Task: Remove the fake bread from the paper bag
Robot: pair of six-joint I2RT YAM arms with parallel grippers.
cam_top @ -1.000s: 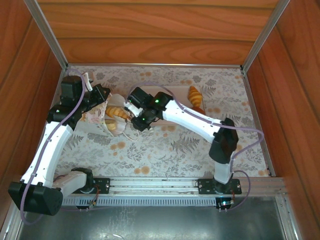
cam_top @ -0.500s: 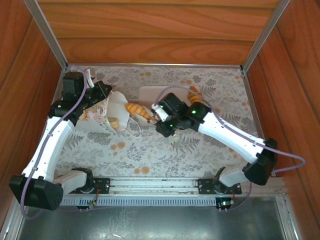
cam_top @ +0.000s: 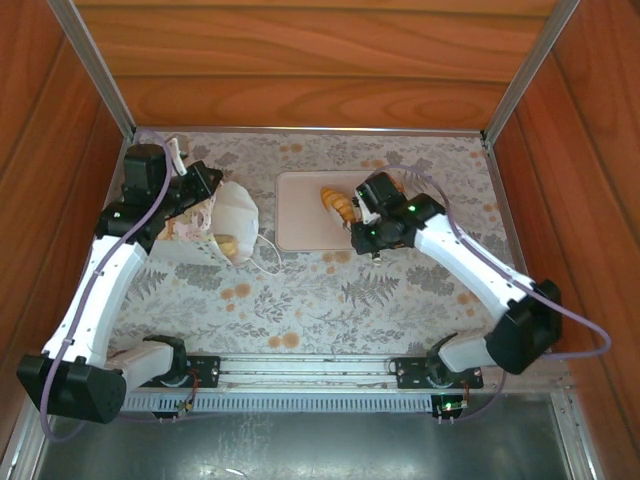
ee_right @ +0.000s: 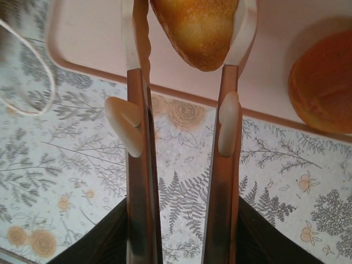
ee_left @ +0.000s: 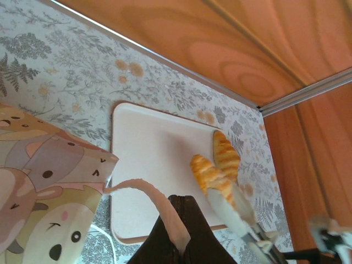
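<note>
Right gripper (cam_top: 350,209), clamped on a croissant (ee_left: 206,172), has swung from the paper bag (cam_top: 236,212) over the tray (cam_top: 300,226), so another bread's basically out.

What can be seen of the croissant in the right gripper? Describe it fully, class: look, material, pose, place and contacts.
The croissant is a small toy pastry, golden-orange, with ridged bands and a finely speckled crust that looks like moulded plastic. The right gripper is shut on it, a white finger on each side, and its rounded end points back towards the wrist. It is over the pale pink tray, beside a second croissant lying there. It does not touch the tray.
</note>
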